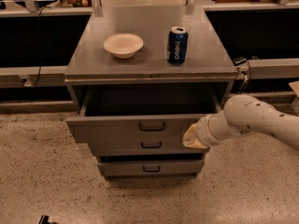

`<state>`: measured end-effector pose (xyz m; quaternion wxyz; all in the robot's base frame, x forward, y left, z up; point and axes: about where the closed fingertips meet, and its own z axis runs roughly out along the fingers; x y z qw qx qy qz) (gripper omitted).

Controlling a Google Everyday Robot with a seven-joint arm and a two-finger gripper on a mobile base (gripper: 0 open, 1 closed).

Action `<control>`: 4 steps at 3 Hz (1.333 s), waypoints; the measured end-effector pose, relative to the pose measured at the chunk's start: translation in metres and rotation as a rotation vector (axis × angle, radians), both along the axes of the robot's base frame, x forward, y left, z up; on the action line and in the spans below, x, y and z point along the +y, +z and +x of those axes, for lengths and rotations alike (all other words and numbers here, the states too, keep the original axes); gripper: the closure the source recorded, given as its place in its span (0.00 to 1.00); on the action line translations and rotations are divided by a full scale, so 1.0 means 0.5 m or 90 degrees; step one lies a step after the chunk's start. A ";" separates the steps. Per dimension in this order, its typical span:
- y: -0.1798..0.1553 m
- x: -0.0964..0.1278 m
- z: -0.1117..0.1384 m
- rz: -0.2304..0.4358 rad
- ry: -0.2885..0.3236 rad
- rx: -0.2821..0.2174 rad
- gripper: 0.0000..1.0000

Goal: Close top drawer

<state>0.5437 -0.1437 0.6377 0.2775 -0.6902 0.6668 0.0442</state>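
The top drawer (117,129) stands partly out of the cabinet (210,50), front panel facing the camera, long axis left-right. The gripper (191,136) is at the panel's right end, apparently touching it. The drawer extends leftward from it, bar handle (152,126) just left. Gripper state: cannot tell.
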 end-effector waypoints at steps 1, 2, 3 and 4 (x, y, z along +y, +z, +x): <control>0.000 0.000 0.000 0.000 0.000 0.000 1.00; -0.004 -0.007 0.035 -0.016 -0.003 0.000 1.00; -0.006 -0.035 0.108 -0.011 -0.020 -0.013 1.00; -0.006 -0.034 0.107 -0.011 -0.020 -0.013 1.00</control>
